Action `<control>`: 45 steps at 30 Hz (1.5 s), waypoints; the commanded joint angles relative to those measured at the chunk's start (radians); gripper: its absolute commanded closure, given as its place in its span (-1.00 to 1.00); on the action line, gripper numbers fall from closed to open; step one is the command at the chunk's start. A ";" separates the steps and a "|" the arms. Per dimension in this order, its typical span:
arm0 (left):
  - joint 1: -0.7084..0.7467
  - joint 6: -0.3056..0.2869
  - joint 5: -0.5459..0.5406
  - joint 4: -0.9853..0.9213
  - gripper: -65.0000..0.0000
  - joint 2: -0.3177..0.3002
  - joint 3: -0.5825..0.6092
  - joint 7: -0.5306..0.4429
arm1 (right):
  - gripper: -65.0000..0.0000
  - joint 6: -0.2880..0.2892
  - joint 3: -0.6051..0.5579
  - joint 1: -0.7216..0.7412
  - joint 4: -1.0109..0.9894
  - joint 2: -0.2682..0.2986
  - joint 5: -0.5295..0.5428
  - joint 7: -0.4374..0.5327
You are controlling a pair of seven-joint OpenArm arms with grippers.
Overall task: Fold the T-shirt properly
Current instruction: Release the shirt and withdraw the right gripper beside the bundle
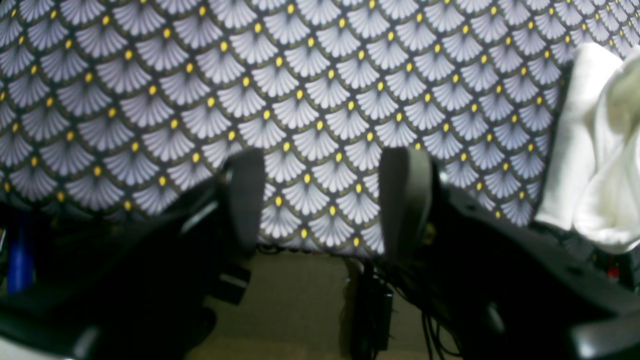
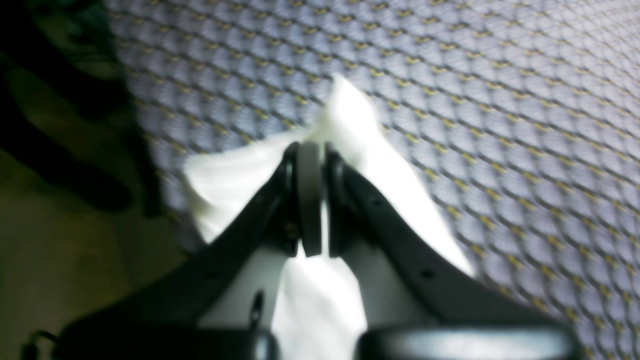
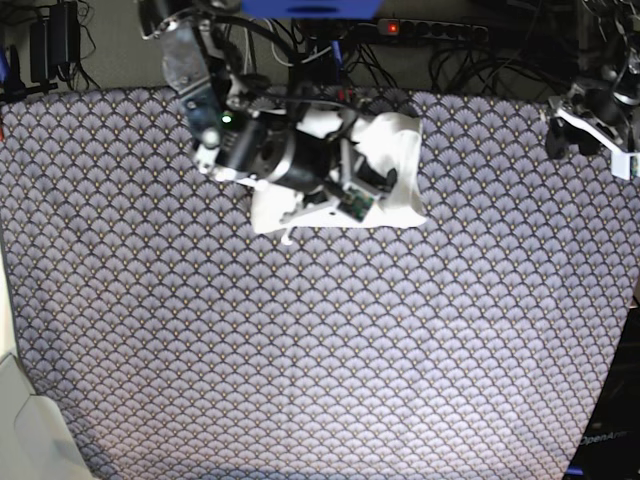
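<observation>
The T-shirt (image 3: 402, 140) lies as a crumpled white bundle at the far middle of the table, no print showing. My right gripper (image 2: 310, 150) is shut above the T-shirt (image 2: 345, 112), and white cloth lies under its fingers. In the base view the right arm (image 3: 270, 150) covers the bundle's left part. My left gripper (image 1: 325, 200) stands open and empty above the patterned cloth near the table's edge. The T-shirt (image 1: 595, 150) shows at the far right of that view, apart from the fingers. The left arm (image 3: 592, 120) sits at the far right corner.
A fan-patterned tablecloth (image 3: 320, 340) covers the whole table. Behind the far edge run a power strip (image 3: 430, 30) and tangled cables (image 3: 330, 50). A white object (image 3: 25, 430) stands at the near left corner. Floor and cables (image 1: 370, 310) show beyond the edge.
</observation>
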 commanded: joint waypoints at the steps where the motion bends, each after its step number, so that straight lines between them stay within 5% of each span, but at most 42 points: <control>1: 0.002 -0.003 -0.005 0.015 -0.10 -0.014 -0.007 -0.015 | 1.00 -0.001 0.018 0.010 0.012 0.009 0.010 0.018; 6: 0.002 -0.003 -0.012 0.015 -0.10 -0.014 -0.004 -0.015 | 1.00 -0.001 0.106 0.044 -0.098 0.039 0.013 0.039; 18: 0.002 -0.002 -0.012 0.015 -0.10 -0.014 -0.007 -0.015 | 1.00 -0.001 0.110 0.052 -0.388 0.095 0.012 0.242; 31: -0.002 -0.003 -0.012 0.016 -0.10 0.006 -0.003 -0.015 | 1.00 -0.001 0.142 -0.067 -0.012 0.113 0.010 0.108; 45: -0.002 -0.005 -0.014 0.027 -0.10 0.058 0.034 -0.015 | 1.00 -0.001 0.142 -0.076 -0.184 0.162 0.010 0.114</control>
